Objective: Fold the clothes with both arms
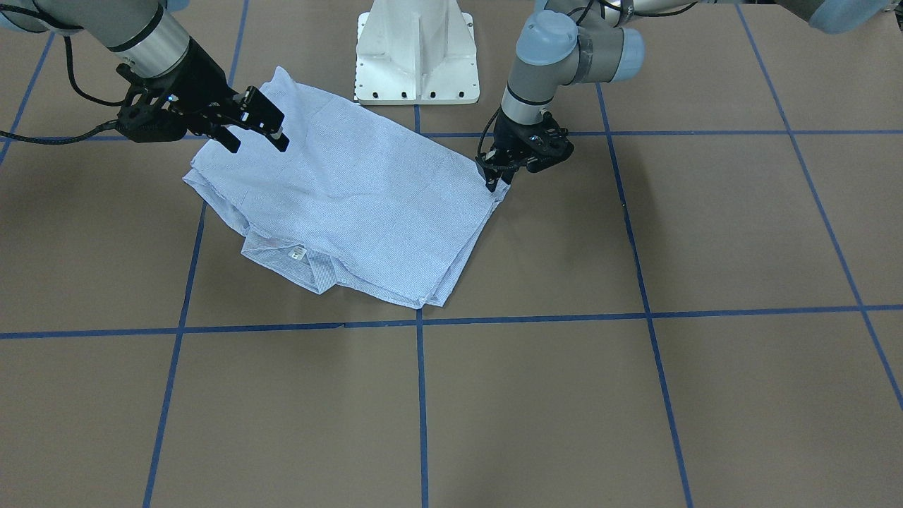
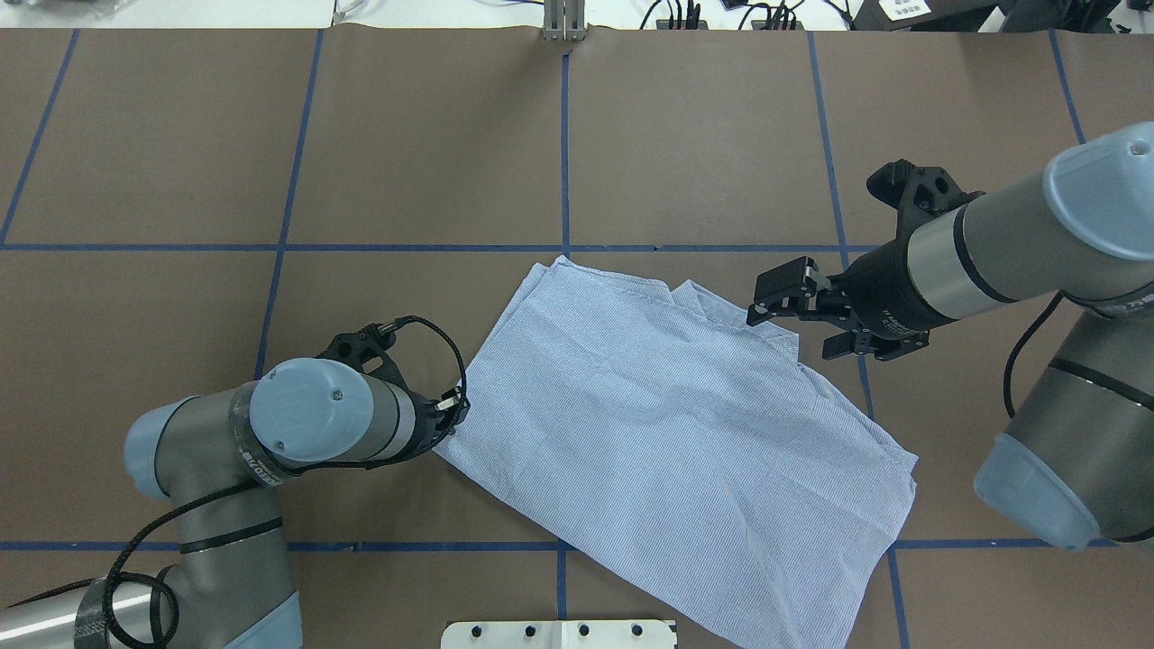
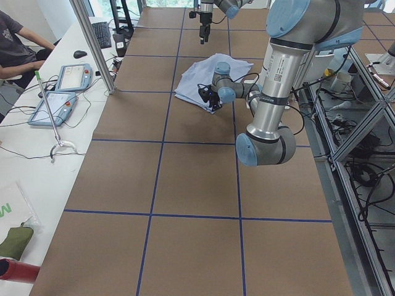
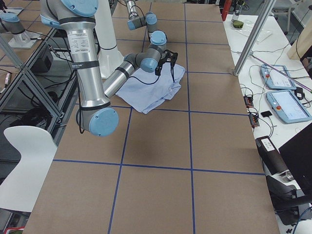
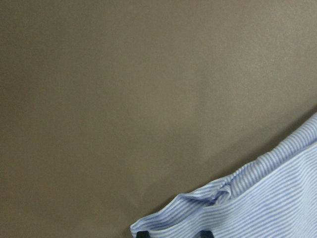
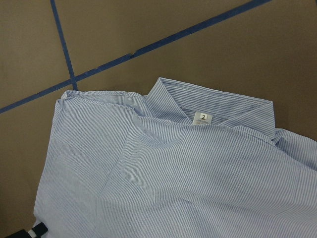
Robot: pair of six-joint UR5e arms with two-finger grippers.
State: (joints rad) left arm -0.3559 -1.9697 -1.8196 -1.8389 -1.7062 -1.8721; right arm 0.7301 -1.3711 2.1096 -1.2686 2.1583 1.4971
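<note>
The light blue striped shirt [image 1: 353, 204] lies folded flat on the brown table near the robot's base, collar and white tag [image 1: 298, 253] toward the operators' side. It also shows in the overhead view [image 2: 667, 424]. My left gripper [image 1: 492, 183] is down at the shirt's corner on my left, and its jaws are partly open, closing on the cloth edge [image 5: 218, 198]. In the overhead view my left gripper [image 2: 458, 413] is mostly hidden under its wrist. My right gripper [image 2: 793, 315] is open and empty, hovering well above the shirt's edge on my right. The right wrist view shows the collar and tag [image 6: 202, 118] below it.
The white pedestal base [image 1: 417, 53] stands just behind the shirt. Blue tape lines [image 1: 421, 395] divide the brown table into squares. A side table with tablets [image 3: 74, 77] and an operator sits beyond the far edge.
</note>
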